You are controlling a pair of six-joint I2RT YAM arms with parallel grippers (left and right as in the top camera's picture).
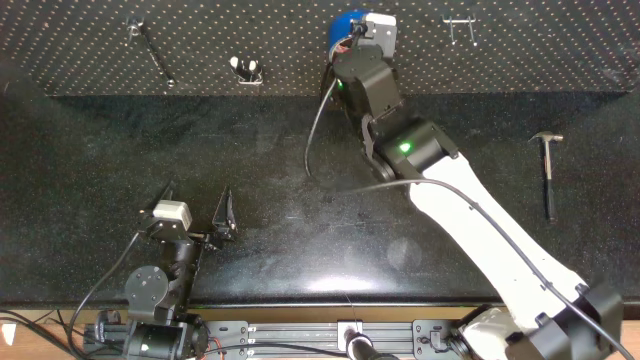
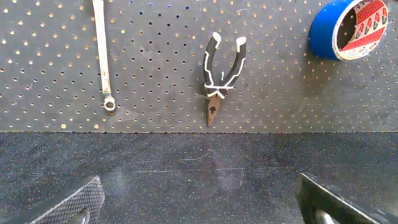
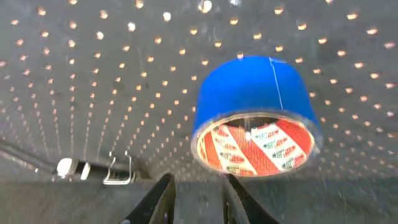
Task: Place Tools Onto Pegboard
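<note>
Where the right arm reaches up to the pegboard (image 1: 300, 40), the right gripper (image 3: 198, 186) has its fingers a narrow gap apart, with nothing between them. It grips no tool. The tape (image 3: 255, 112), a blue roll, sits against the pegboard just beyond the fingertips and apart from them, its open core facing outward. Whether a hook carries the roll cannot be told.

The left gripper (image 2: 199, 186) is spread wide and holds nothing. It is well above the mat (image 1: 300, 180), near the left arm's base and well apart from the pegboard.

Items on the pegboard, from the left side to the right:
- Wrench (image 2: 102, 56): hangs upright, ring end down.
- Pliers (image 2: 219, 78): hang on a hook, handles up and spread, nose down, between the wrench and the tape.
- Tape: right of the pliers, at the right gripper.
- Hooks (image 1: 460, 30): a bare pair, right of the tape.

Item on the mat:
- Hammer (image 1: 548, 170): lies flat at the right side, head toward the pegboard, handle toward the arm bases, well apart from both grippers.
</note>
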